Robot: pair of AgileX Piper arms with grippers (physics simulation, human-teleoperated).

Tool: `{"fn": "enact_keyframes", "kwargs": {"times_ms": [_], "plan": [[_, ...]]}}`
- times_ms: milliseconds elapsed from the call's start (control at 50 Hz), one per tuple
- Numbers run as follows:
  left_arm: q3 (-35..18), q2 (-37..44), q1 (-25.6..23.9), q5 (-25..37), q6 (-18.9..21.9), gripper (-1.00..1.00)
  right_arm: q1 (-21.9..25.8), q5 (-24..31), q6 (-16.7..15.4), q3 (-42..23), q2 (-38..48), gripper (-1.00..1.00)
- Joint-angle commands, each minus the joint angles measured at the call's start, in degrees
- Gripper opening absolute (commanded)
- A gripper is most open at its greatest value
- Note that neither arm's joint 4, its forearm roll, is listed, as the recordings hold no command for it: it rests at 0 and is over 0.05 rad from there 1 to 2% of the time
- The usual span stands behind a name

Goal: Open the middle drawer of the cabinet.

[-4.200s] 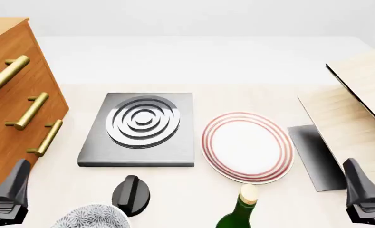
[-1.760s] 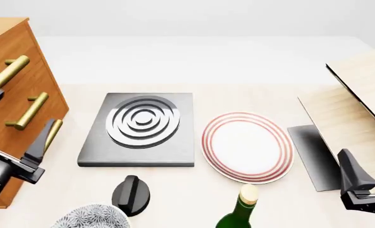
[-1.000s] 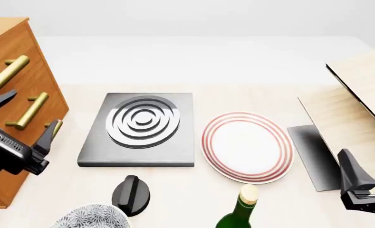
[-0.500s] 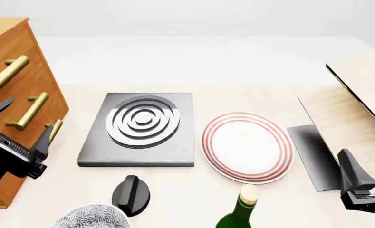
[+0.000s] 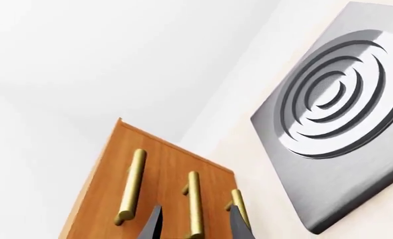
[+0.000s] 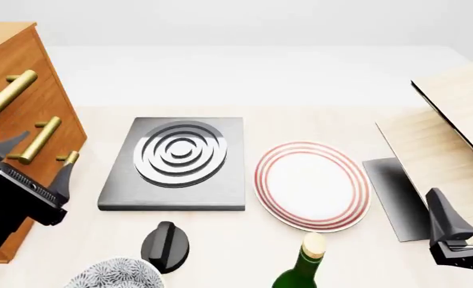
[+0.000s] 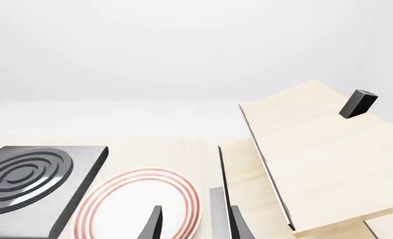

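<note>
The cabinet [image 6: 38, 66] stands at the table's left edge, orange-brown with three brass bar handles on its front. The middle drawer's handle [image 6: 42, 137] sits between the top handle [image 6: 9, 92] and the lowest handle [image 6: 70, 158], which is partly hidden. My left gripper [image 6: 35, 162] is open just in front of the drawer fronts. In the left wrist view the middle handle [image 5: 194, 196] runs between the two fingertips of the left gripper [image 5: 194, 228], with no contact seen. All drawers look shut. My right gripper [image 6: 466, 221] stays open low at the right [image 7: 196, 226].
A grey burner plate [image 6: 180, 156] lies beside the cabinet, then a red-ringed plate [image 6: 312, 185]. A black knob [image 6: 166, 245], a patterned bowl [image 6: 116, 275] and a green bottle [image 6: 304, 264] stand along the front edge. Pale wood boards [image 6: 452, 132] and a grey sheet [image 6: 396, 198] fill the right.
My left gripper rose from the table's front left corner to the cabinet's front and now frames the middle handle, shifting slightly down in the last second. The right gripper barely moved.
</note>
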Motion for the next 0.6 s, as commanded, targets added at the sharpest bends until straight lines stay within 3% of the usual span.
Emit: {"fn": "enact_keyframes", "kwargs": {"times_ms": [20, 220, 600], "plan": [[1.5, 6.0, 1.3, -7.1, 0.9, 1.0, -0.1, 2.8, 0.0, 0.0, -3.0, 1.0], [3.2, 12.4, 1.3, -14.9, 3.6, 1.0, -0.1, 2.8, 0.0, 0.0, -3.0, 1.0], [4.8, 18.4, 2.6, -23.6, 8.1, 1.0, -0.1, 2.8, 0.1, 0.0, -3.0, 1.0]]}}
